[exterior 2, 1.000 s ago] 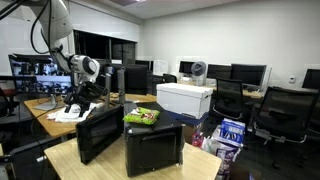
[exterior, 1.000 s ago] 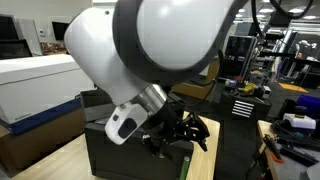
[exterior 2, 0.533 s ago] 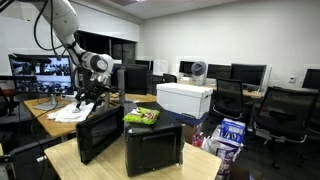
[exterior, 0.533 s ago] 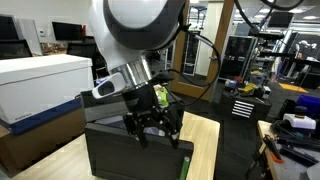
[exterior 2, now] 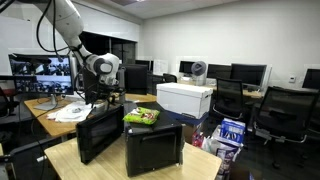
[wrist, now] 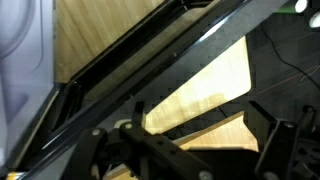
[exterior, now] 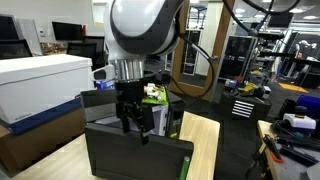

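My gripper (exterior: pixel 134 120) hangs fingers down just above the top edge of a black microwave (exterior: pixel 135 150); in an exterior view it (exterior 2: pixel 96 97) is over the microwave's open door. In the wrist view the fingers (wrist: pixel 195 152) stand apart with only the wooden table (wrist: pixel 200 85) and a black microwave door frame (wrist: pixel 150 55) between them. The gripper is open and empty. A green snack bag (exterior 2: pixel 142 117) lies on top of the black microwave (exterior 2: pixel 153 148); it also shows beside the gripper (exterior: pixel 155 95).
A white box (exterior 2: pixel 186 98) stands behind the microwave and also shows in the exterior view (exterior: pixel 35 85). Desks with screens (exterior 2: pixel 40 72), office chairs (exterior 2: pixel 285 110) and a blue carton (exterior 2: pixel 229 133) surround the wooden table (exterior: pixel 200 140). A tool bench (exterior: pixel 290 125) stands at the side.
The arm swung across the microwave and the wrist turned, so the gripper now points straight down over the microwave's top edge. The fingers stayed open and empty.
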Robot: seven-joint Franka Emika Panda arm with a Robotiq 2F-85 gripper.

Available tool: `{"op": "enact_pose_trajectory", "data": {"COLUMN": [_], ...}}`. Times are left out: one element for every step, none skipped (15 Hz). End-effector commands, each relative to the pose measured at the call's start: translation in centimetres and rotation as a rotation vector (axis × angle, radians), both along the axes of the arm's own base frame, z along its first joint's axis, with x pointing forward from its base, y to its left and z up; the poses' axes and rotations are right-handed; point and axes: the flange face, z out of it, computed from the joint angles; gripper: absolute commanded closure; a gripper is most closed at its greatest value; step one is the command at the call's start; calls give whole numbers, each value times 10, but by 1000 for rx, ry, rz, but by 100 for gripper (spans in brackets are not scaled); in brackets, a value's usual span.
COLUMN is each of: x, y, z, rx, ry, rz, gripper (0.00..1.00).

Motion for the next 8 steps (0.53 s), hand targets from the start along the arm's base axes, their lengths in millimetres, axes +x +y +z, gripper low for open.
{"op": "enact_pose_trajectory", "data": {"x": [12, 16, 21, 25, 29, 33, 35, 37], "y": [-16, -21, -28, -36, -43, -51, -61, -68], "z": [2, 4, 6, 8, 9, 10, 11, 12], "rx": [-1, -7, -15, -25, -33, -43, -55, -67], "ry": [-90, -114, -138, -161, -182, -204, -224, -245], "rz": [-180, -228, -276, -324, -373, -427, -478, -534], "gripper": [0, 0, 0, 0, 0, 0, 0, 25]}}
